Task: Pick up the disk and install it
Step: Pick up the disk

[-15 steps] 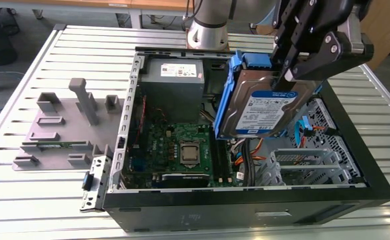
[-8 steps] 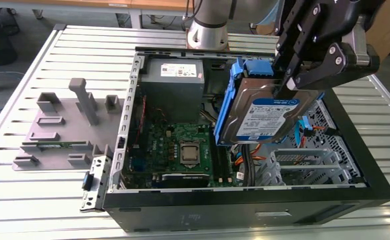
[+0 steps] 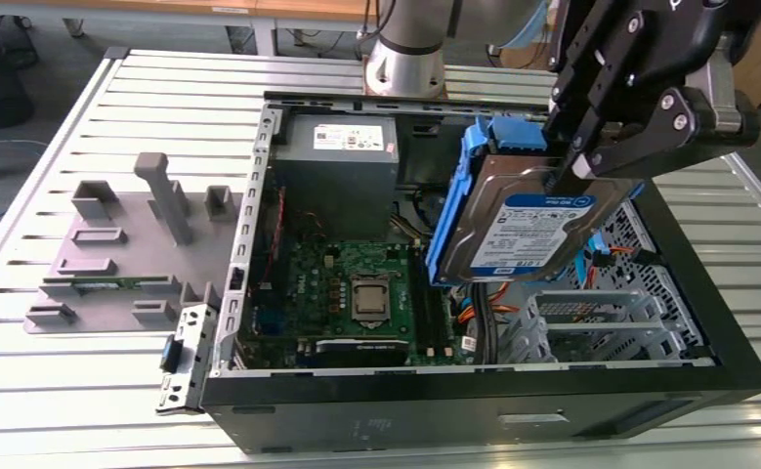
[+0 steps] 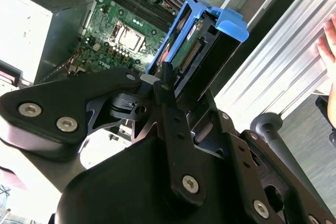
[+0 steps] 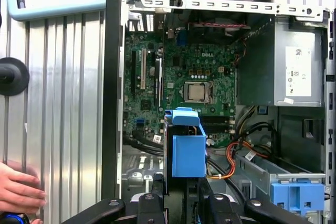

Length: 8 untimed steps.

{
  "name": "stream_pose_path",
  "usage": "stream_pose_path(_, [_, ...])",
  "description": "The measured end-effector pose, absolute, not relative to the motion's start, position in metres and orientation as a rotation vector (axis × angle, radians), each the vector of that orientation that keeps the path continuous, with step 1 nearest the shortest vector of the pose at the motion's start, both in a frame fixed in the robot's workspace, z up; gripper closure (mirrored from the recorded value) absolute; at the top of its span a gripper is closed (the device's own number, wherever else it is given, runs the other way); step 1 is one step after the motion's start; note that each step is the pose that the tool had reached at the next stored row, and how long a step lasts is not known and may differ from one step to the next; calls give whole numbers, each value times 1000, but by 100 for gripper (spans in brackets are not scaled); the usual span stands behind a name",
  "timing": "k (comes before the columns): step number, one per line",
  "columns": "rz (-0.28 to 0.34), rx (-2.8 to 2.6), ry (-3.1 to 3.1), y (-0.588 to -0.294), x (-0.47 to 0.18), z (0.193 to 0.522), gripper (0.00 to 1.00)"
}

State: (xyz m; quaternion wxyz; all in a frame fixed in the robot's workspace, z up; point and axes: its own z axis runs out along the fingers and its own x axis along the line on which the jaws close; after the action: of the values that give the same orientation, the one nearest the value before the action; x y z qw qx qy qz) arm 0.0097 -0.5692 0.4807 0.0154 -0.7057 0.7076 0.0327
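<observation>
One hard drive hangs over an opened computer: we see the disk (image 3: 524, 230), silver with a white-and-blue label and a blue plastic carrier round it, held on edge and slightly tilted, right of centre in the exterior view. It is above the open black computer case (image 3: 485, 401). The gripper (image 3: 573, 171) reaches in from the upper right of that frame, its black fingers clamped tight on the drive's upper end. The drive's lower end hangs over the cables between the green motherboard (image 3: 354, 283) and the metal drive cage (image 3: 602, 313) at the lower right; we cannot tell whether it touches them. The grey power supply (image 3: 334, 156) sits at upper centre inside the case, apart from the drive. On the slatted metal table (image 3: 41, 410), grey fixture blocks (image 3: 119, 244) stand at the exterior view's left, just beside the case. In the first wrist view we find a person's hand (image 5: 18, 190) over the table slats, outside the case wall, and a lone blue latch (image 5: 296, 192) on a metal rail inside the case.
</observation>
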Motion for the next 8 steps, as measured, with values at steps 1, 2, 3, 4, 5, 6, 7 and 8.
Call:
stream_pose_path(1, [102, -2196, 2202, -569, 12, 481, 65])
stream_pose_path(2, [103, -2196, 2202, -569, 15, 481, 65])
stream_pose_path(3, [104, -2196, 2202, -569, 17, 481, 65])
stream_pose_path(4, [104, -2197, 2203, -569, 19, 481, 65])
stream_pose_path(5, [105, -2197, 2203, -569, 22, 481, 65])
stream_pose_path(6, [106, -2197, 2203, -569, 25, 481, 65])
stream_pose_path(7, [106, -2197, 2204, -569, 28, 481, 65])
stream_pose_path(8, [107, -2198, 2204, -569, 30, 480, 65])
